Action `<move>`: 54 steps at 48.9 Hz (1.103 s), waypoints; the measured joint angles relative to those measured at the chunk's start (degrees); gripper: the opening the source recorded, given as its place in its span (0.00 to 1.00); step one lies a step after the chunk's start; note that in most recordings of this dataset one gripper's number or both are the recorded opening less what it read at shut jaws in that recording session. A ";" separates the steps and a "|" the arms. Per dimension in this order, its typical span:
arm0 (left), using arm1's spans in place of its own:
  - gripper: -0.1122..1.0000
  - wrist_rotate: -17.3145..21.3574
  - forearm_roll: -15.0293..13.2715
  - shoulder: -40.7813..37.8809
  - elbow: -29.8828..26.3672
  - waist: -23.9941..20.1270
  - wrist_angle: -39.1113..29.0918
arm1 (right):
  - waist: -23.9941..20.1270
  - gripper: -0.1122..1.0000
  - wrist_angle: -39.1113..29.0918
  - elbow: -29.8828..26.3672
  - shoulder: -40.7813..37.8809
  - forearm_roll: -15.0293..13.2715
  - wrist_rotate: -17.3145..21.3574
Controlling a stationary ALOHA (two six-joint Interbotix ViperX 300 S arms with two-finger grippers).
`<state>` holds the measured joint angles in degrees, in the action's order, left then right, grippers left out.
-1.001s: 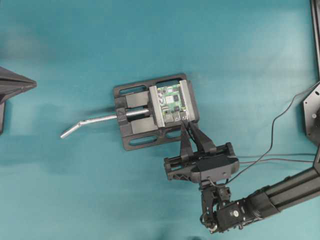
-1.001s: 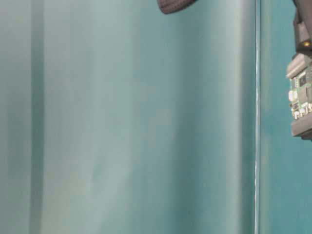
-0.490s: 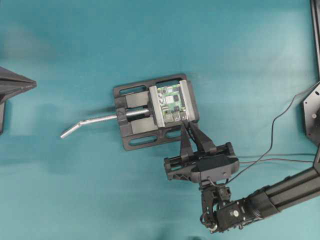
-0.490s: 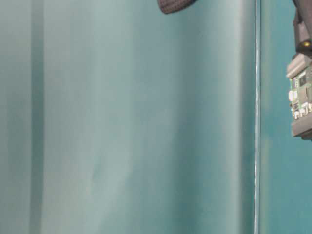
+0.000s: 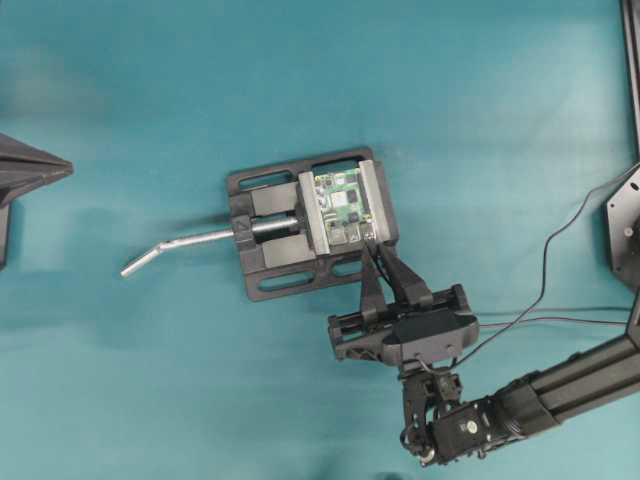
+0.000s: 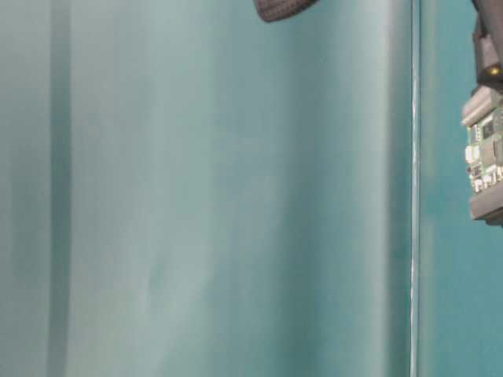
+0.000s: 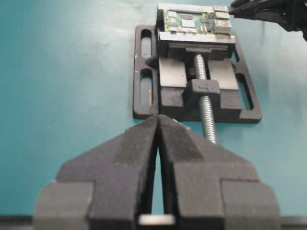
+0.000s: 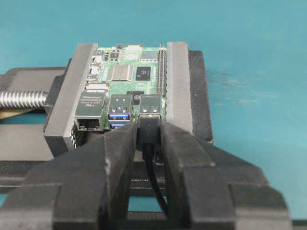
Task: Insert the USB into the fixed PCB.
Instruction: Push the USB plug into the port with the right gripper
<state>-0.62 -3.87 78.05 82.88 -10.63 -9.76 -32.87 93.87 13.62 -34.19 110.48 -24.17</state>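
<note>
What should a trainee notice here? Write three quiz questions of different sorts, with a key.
1. True or false: the left gripper has its fingers pressed together on nothing.
2. Which does the right gripper hold? A) the vise's bent handle B) the USB plug C) nothing
3. Fill in: the green PCB is clamped between the jaws of the black ____.

Key:
1. True.
2. B. The fingers pinch the USB plug, whose front end meets the right-hand port of the board's two USB ports.
3. Vise, with its threaded screw and bent handle.
</note>
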 measured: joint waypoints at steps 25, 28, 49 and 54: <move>0.10 0.00 0.00 0.00 0.00 0.00 0.00 | -0.44 0.29 0.09 0.09 0.00 -0.09 0.00; 0.10 0.00 0.09 0.00 0.00 0.09 0.00 | -0.53 0.29 0.00 0.09 0.00 -0.09 0.00; 0.10 0.00 0.00 0.00 0.00 0.00 0.00 | -0.62 0.29 -0.09 0.09 0.00 -0.18 0.00; 0.10 0.00 0.09 0.00 0.00 0.00 0.00 | -0.62 0.29 -0.26 0.09 0.00 -0.18 0.00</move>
<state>-0.62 -3.78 78.05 82.88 -10.63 -9.76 -33.49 93.60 13.71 -34.19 110.30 -24.17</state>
